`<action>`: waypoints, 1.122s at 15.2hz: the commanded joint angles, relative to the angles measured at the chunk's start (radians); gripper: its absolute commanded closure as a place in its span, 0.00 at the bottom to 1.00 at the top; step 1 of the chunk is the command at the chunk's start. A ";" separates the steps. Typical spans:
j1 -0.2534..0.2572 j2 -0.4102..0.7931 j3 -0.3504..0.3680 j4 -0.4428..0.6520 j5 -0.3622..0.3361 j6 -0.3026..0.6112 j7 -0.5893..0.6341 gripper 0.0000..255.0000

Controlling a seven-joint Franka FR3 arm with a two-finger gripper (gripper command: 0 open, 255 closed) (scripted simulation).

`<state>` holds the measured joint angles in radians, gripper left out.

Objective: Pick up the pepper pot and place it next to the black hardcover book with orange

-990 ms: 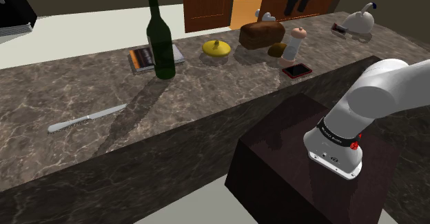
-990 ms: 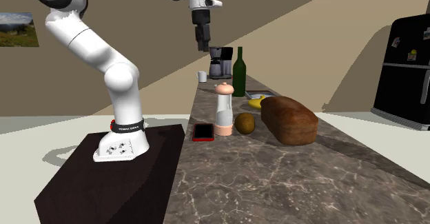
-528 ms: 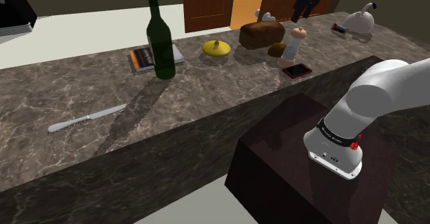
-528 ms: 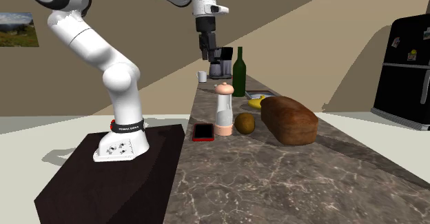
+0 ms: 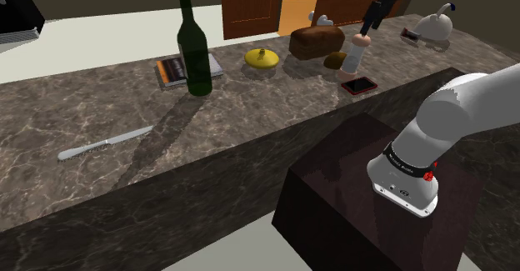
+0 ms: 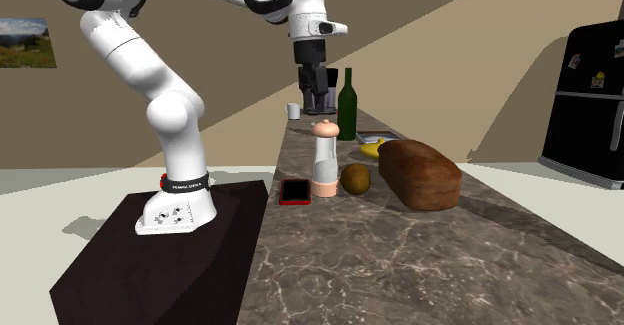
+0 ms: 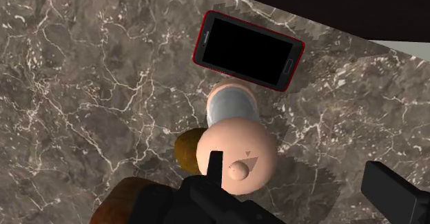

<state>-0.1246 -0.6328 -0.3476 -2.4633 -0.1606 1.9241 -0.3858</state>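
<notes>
We have swung our all-black two-finger gripper (image 6: pixel 318 85) across to hang just above the peach-capped, grey-bodied pepper pot (image 6: pixel 324 160), fingers apart, so lowering to grasp looks next.

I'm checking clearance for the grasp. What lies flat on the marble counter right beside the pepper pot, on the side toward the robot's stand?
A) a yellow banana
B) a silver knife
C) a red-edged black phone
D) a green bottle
C: the red-edged black phone lies flat just beside the foot of the peach-topped, grey-bodied pepper pot, between it and the dark box stand.
</notes>
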 commanded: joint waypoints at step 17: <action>-0.008 0.090 -0.073 -0.059 -0.022 0.157 -0.058 0.00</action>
<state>-0.1322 -0.5431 -0.4207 -2.5223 -0.1830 2.0814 -0.4440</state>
